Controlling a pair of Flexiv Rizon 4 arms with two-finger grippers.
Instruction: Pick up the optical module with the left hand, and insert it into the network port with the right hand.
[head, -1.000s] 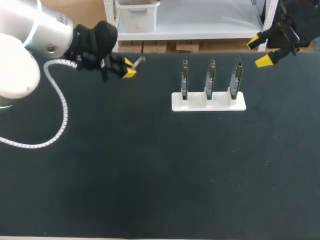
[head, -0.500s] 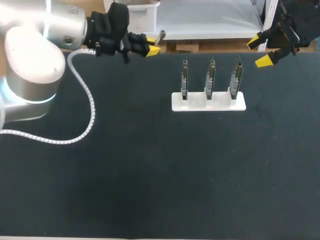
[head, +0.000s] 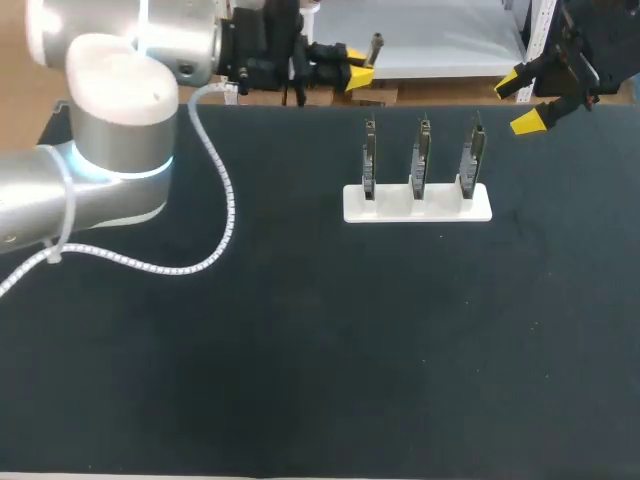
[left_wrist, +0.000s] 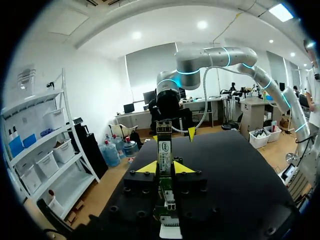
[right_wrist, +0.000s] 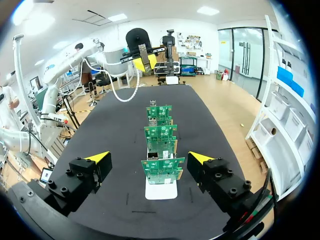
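My left gripper (head: 357, 64) hovers over the table's far edge, left of the boards, shut on the slim metal optical module (head: 377, 45), which sticks out past its yellow tips. In the left wrist view the module (left_wrist: 164, 149) stands upright between the left gripper's (left_wrist: 165, 168) fingers. Three green circuit boards (head: 421, 155) stand upright in a white stand (head: 418, 205). My right gripper (head: 520, 102) hangs open at the far right, beyond the boards. In the right wrist view the boards (right_wrist: 162, 170) line up ahead of the open right gripper (right_wrist: 149, 158), and the left gripper (right_wrist: 145, 61) shows far behind them.
The black table (head: 300, 340) stretches wide in front of the stand. A white coiled cable (head: 215, 215) of my left arm hangs over the table's left part.
My left arm has swung right and toward the far edge, carrying the module nearer the boards. The right arm has not moved.
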